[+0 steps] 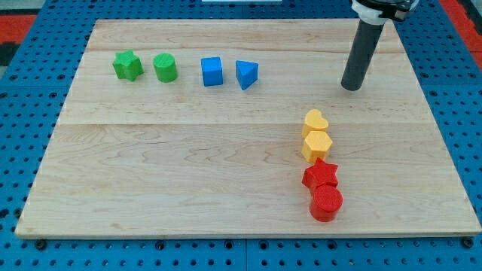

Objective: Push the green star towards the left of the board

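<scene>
The green star [127,65] lies near the board's upper left, with a green cylinder [166,68] just to its right, a small gap between them. My tip [351,87] rests on the board at the upper right, far to the right of the green star. The dark rod rises from it toward the view's top edge. Between my tip and the green blocks lie a blue cube [212,71] and a blue triangle [245,74].
A yellow heart [315,120] and a yellow hexagon [317,144] sit below my tip at the view's right. A red star [321,175] and a red cylinder [326,202] lie below them. The wooden board [151,173] rests on a blue pegboard.
</scene>
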`<move>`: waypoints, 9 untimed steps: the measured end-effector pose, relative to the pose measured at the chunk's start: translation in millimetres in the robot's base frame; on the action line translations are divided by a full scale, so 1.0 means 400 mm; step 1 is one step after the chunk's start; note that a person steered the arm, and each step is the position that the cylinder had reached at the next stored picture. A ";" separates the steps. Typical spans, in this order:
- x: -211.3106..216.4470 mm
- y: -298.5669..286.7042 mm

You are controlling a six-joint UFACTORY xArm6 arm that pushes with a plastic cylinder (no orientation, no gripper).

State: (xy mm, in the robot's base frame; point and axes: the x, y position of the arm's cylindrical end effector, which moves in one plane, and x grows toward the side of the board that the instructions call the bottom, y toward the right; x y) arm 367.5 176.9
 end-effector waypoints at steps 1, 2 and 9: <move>0.000 0.000; 0.001 0.002; -0.165 -0.846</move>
State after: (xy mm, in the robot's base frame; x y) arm 301.5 -161.6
